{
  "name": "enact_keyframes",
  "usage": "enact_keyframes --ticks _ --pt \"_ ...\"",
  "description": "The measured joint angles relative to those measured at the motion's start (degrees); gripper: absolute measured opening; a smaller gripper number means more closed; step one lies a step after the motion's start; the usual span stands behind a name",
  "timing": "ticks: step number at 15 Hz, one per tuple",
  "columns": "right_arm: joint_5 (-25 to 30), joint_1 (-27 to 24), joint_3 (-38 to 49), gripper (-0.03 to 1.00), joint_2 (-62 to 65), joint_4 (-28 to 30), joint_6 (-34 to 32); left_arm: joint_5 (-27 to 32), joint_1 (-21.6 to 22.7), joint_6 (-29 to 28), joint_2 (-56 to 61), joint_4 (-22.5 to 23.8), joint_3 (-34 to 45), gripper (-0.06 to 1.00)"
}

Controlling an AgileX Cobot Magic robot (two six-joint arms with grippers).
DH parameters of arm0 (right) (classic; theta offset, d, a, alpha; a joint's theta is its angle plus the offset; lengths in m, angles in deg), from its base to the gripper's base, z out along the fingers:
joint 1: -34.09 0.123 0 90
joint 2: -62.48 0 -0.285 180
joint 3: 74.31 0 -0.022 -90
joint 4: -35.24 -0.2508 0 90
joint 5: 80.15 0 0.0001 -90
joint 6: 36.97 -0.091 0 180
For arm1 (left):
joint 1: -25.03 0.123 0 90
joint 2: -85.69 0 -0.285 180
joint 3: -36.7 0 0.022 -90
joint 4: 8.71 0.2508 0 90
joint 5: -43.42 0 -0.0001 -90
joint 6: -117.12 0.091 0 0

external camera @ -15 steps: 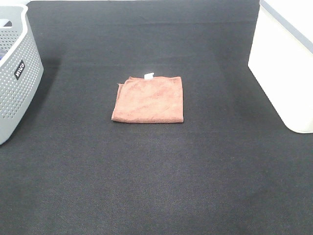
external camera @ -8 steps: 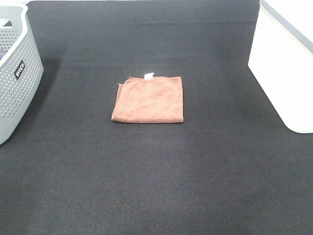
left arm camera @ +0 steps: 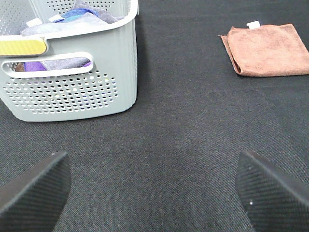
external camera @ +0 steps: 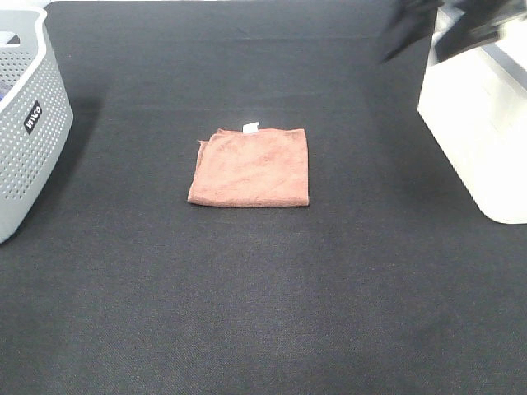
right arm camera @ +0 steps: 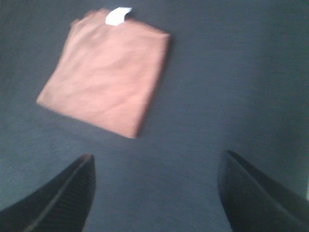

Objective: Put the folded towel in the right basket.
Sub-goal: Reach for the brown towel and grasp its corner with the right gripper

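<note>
The folded brown towel [external camera: 249, 167] lies flat on the black table, with a small white tag on its far edge. The right basket [external camera: 482, 123] is white and stands at the right edge. My right gripper [external camera: 436, 33] shows blurred at the far right, high over the table beside that basket. In the right wrist view it [right arm camera: 154, 193] is open and empty, with the towel [right arm camera: 106, 72] ahead of it and apart. My left gripper [left arm camera: 154, 198] is open and empty over bare table, and the towel [left arm camera: 268, 50] is far off. The left gripper is out of the high view.
A grey perforated basket [external camera: 25, 123] stands at the left edge; in the left wrist view it [left arm camera: 72, 72] holds several cloths. Black cloth covers the table [external camera: 263, 313].
My right gripper has come into the high view at the top right, blurred by motion. The towel and both baskets have not moved.
</note>
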Motion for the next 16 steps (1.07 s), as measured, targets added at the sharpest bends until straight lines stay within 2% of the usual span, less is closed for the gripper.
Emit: enact_keyframes --ticks 2,8,10,12,16 --pt "-1.2 3.0 -1.9 0.67 -5.8 -1.6 0.1 0.0 0.0 0.0 0.0 0.0 0.0 0.88" --pt "0.4 2.8 -15.2 0.7 -26.6 -7.4 -0.1 0.0 0.0 0.0 0.0 0.0 0.0 0.88" --pt "0.5 2.2 -16.6 0.72 -28.5 -8.9 -0.3 0.0 0.0 0.0 0.0 0.0 0.0 0.88" --pt "1.1 0.6 -18.4 0.73 -32.5 -13.2 0.2 0.0 0.0 0.0 0.0 0.0 0.0 0.88" --pt "2.3 -0.1 -19.3 0.73 -39.3 -18.3 3.9 0.0 0.0 0.0 0.0 0.0 0.0 0.88"
